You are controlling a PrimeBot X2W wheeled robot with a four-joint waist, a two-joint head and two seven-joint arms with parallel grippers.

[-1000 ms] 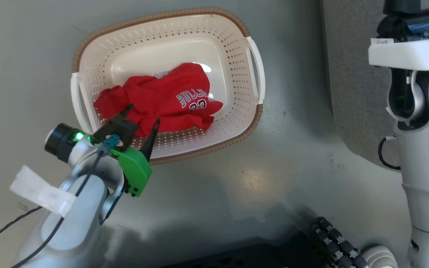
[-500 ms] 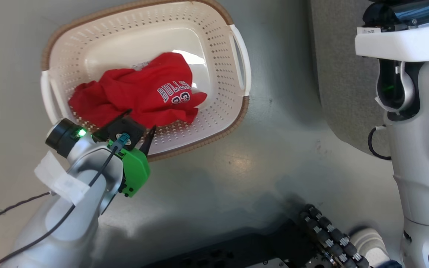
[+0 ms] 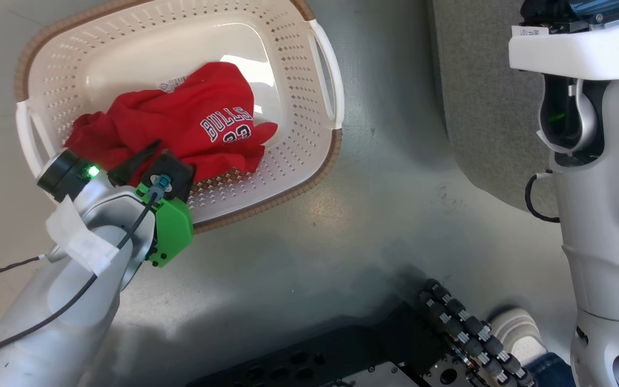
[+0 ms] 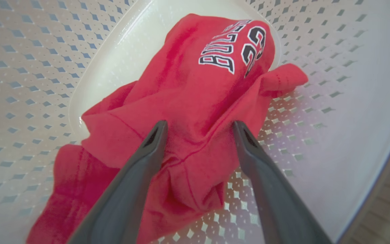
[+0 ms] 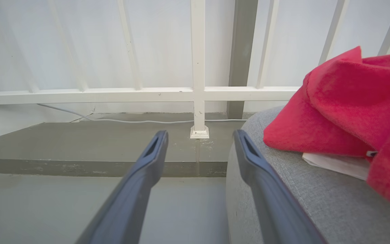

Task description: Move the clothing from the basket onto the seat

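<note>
Spread wide, my left jaws hang inside the basket (image 3: 288, 161), one finger (image 4: 141, 169) on either side of a ridge of the crumpled red clothing (image 4: 188, 101); I cannot tell whether they touch it. "BULLS 23" sits on its raised end, nearest the basket's right handle (image 3: 335, 80), and its length runs along the basket. My right jaws, equally spread and empty, point at a white railing (image 5: 198, 67) beside the grey seat (image 5: 300, 196), where another red garment (image 5: 350, 108) lies. A shoe (image 3: 513, 328) stands by my base.
</note>
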